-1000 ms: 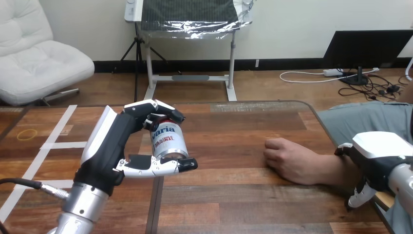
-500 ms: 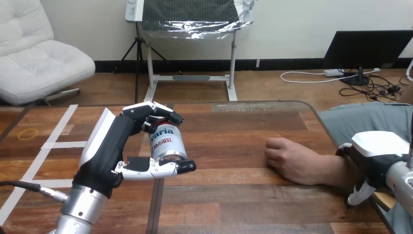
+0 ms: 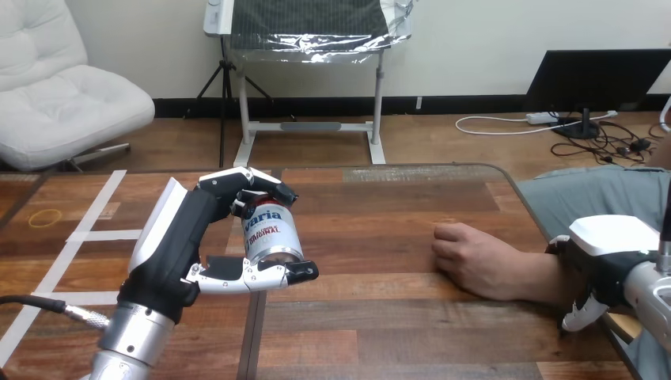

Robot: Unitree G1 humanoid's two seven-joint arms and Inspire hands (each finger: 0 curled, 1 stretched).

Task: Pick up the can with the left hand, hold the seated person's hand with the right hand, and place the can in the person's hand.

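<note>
At the near right edge, the right hand [image 3: 613, 257] was found against the person's forearm [image 3: 538, 277], barely shifted since a second before; its finger state could not be determined. The left hand [image 3: 186, 237] was kept clamped on the can [image 3: 271, 231], thumb beneath, fingers over its top. The person's hand [image 3: 467, 255] was rested on the surface [image 3: 380, 317], well apart from the can.
</note>
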